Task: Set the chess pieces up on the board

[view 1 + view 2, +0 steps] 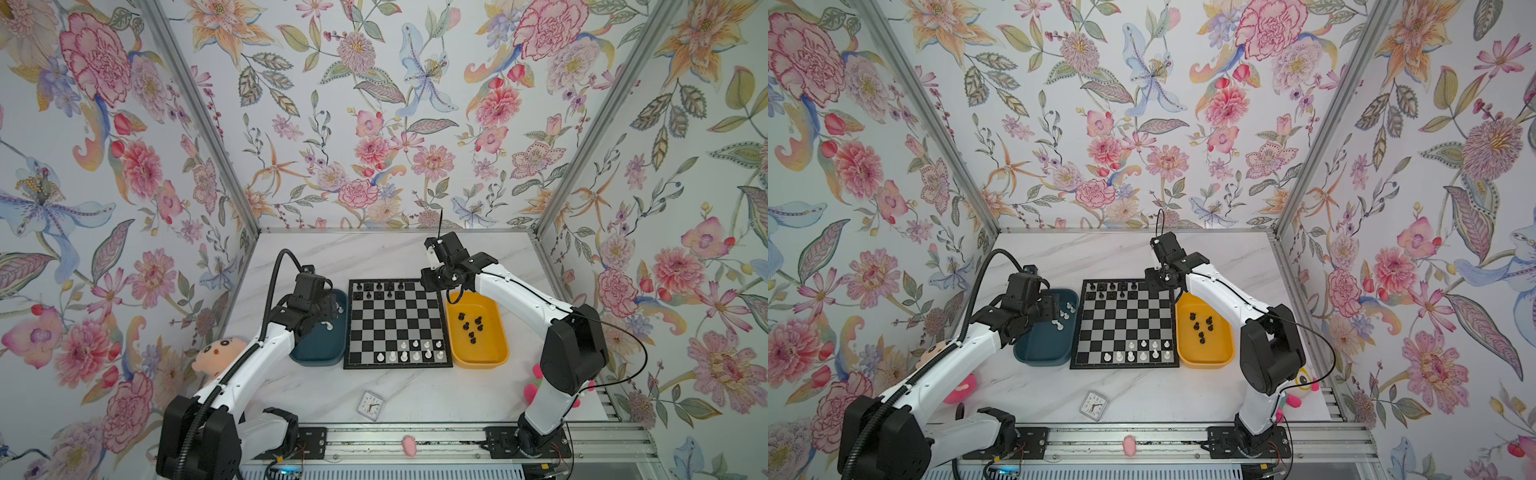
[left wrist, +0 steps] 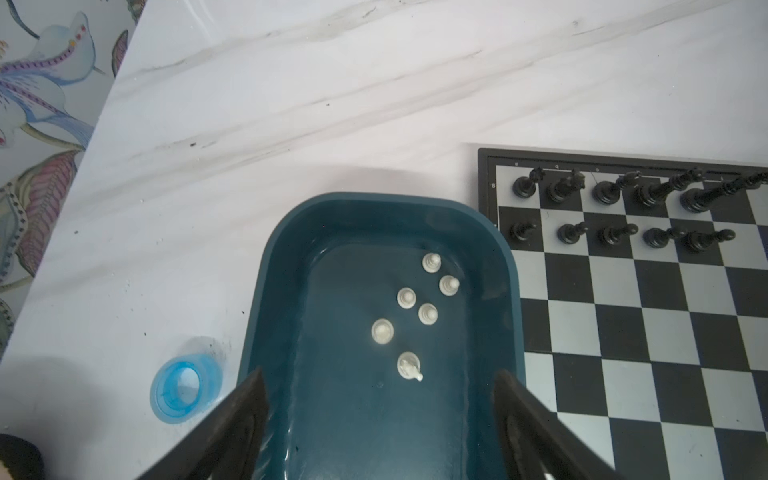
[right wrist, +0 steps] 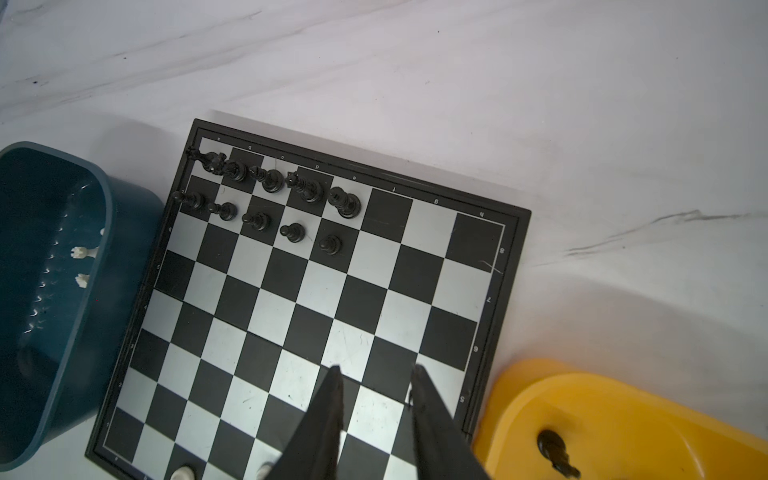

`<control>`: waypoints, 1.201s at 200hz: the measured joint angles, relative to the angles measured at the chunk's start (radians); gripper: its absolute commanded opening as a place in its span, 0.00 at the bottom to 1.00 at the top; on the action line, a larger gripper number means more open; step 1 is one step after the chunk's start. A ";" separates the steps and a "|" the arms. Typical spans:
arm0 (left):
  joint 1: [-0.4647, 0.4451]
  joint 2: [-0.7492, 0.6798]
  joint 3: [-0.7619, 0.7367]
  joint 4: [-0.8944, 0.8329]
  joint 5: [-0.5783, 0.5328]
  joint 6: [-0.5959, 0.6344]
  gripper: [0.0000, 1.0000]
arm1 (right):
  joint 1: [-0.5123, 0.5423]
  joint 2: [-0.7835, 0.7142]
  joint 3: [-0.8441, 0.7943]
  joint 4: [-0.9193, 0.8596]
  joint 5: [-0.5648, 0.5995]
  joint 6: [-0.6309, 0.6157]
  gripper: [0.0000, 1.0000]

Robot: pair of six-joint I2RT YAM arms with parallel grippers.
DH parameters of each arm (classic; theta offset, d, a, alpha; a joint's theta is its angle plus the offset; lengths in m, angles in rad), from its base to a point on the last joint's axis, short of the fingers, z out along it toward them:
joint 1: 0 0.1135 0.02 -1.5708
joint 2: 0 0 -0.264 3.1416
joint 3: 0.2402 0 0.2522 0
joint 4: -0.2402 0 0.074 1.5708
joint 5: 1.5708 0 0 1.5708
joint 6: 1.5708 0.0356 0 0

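- In both top views you can see the board [image 1: 395, 324] in the middle of the counter [image 1: 316, 257]. It sits between the teal tray [image 1: 320, 355] on the left and the yellow tray [image 1: 486, 355] on the right.
- The black chess pieces [image 1: 379, 286] fill part of the board's two far rows. The white chess pieces [image 1: 417, 355] fill part of its two near rows.
- Your left tool [image 1: 334, 309] hangs over the teal tray. Your right tool [image 1: 428, 284] hangs over the board's far right corner.
- In the left wrist view, your left tool [image 2: 380, 372] has its jaws wide apart with nothing between them. Six more white chess pieces [image 2: 428, 313] stand on the teal tray's floor ahead of it.
- In the right wrist view, your right tool [image 3: 377, 370] has its jaws a little apart. Bare board squares show through the gap and it grips nothing.
- A black chess piece stands upright in the yellow tray [image 3: 582, 399].
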 measured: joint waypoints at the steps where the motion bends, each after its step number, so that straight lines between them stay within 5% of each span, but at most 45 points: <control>1: 0.000 -0.001 -0.002 0.000 0.002 -0.001 0.84 | 0.000 -0.001 -0.001 0.001 0.000 0.000 0.30; 86: 0.037 -0.019 -0.109 0.062 0.108 -0.071 0.72 | -0.022 -0.046 -0.077 0.053 -0.010 0.016 0.30; 183: 0.093 0.159 -0.131 0.182 0.141 -0.084 0.53 | -0.024 -0.046 -0.090 0.077 -0.018 0.030 0.29; 240: 0.109 0.213 -0.130 0.212 0.164 -0.079 0.52 | -0.027 -0.046 -0.090 0.079 -0.018 0.034 0.29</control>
